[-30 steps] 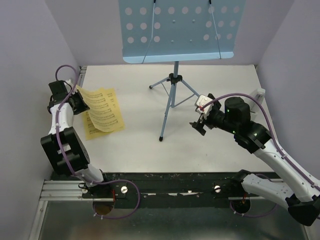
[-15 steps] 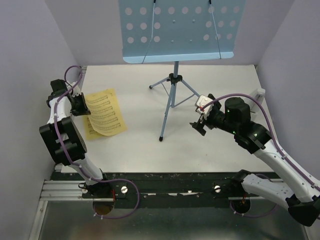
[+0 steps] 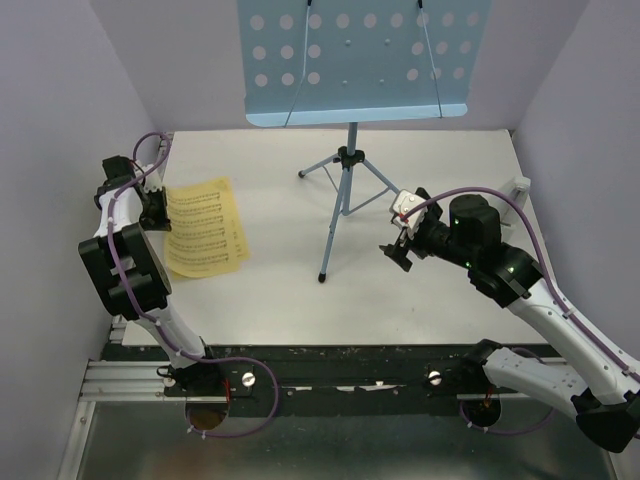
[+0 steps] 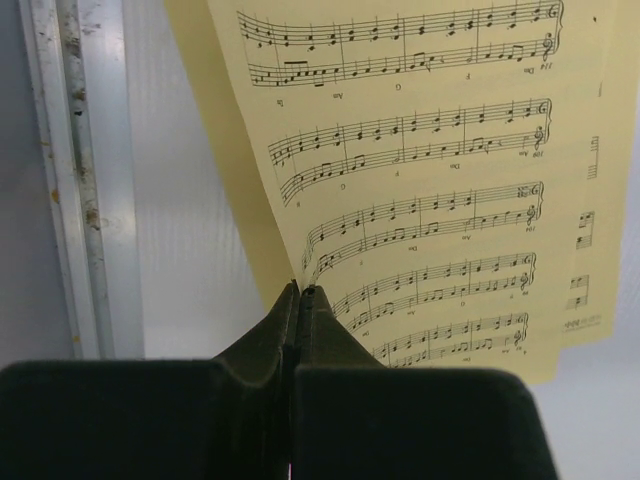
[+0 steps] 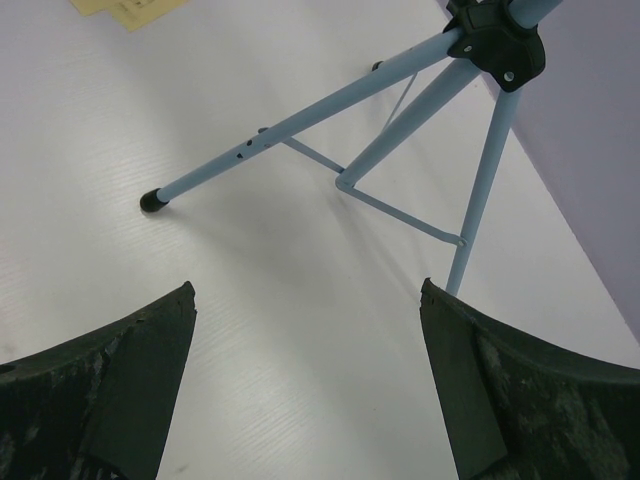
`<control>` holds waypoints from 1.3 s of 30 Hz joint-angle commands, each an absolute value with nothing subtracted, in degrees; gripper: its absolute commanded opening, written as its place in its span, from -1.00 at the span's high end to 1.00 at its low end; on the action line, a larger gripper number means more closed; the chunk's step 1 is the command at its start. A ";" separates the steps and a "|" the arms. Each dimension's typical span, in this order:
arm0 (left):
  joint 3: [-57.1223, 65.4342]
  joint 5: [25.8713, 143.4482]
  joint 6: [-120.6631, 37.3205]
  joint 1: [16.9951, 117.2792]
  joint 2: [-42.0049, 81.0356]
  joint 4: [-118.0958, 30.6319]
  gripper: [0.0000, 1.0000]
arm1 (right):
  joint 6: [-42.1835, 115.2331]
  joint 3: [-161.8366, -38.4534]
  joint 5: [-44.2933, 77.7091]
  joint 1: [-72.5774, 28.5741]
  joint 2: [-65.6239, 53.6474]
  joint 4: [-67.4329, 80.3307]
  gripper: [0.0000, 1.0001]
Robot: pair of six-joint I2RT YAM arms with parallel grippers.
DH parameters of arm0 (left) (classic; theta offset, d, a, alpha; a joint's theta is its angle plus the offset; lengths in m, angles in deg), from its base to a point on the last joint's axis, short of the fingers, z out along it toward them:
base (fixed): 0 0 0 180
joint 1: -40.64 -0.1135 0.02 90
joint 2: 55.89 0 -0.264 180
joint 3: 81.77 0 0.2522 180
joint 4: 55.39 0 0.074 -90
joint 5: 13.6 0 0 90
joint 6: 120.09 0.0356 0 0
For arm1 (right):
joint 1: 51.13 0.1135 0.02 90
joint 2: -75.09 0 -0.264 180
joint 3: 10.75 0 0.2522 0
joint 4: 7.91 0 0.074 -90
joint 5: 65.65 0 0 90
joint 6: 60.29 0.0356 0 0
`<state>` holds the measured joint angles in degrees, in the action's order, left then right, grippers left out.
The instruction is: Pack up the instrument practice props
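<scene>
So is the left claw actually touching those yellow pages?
Touching. The left wrist view shows the left gripper shut on the edge of the yellow pages.

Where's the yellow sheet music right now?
In the top view the yellow sheet music lies on the left side of the table, left of the music stand, its edge pinched in the left gripper.

Bright, soft light all over.
The white counter (image 3: 290,290) is lit evenly. Pale grey shadows lie under the music stand (image 5: 300,123) legs. The sheet-music pages (image 4: 430,180) look sharp, but the dark left gripper (image 4: 297,292) up close is fuzzy.
</scene>
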<state>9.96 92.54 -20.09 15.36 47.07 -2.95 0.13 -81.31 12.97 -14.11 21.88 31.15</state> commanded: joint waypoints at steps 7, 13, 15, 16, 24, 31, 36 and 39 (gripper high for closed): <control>12.23 89.75 -21.82 15.24 48.35 -3.22 1.00 | 0.00 -80.76 13.36 -14.39 21.39 30.55 -0.99; 9.25 89.85 -22.89 15.41 48.26 -4.01 1.00 | 0.00 -80.76 13.27 -14.39 21.22 30.38 -0.99; 8.89 88.62 -22.71 15.41 48.61 -4.27 1.00 | -0.17 -80.85 13.19 -14.39 21.13 30.46 -1.00; 8.72 87.92 -22.62 15.50 48.61 -4.62 1.00 | -0.17 -80.85 13.10 -14.39 21.04 30.55 -1.00; 9.42 80.89 -22.18 15.50 47.21 -4.80 0.59 | -0.17 -81.02 13.45 -14.48 21.21 30.90 -1.00; 8.72 73.60 -21.04 15.59 44.49 -4.71 0.18 | -0.26 -80.32 13.71 -14.48 21.83 30.73 -0.99; 8.28 76.29 -19.72 15.59 40.27 -2.00 0.11 | -0.61 -78.66 14.07 -14.83 22.97 31.08 -1.00; 4.26 83.58 -17.62 15.68 32.30 -3.38 0.11 | 0.61 -76.29 12.06 -16.49 25.25 30.47 -0.99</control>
<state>8.13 77.31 -20.40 15.54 42.98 -3.39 0.06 -79.10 12.95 -14.64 22.32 31.15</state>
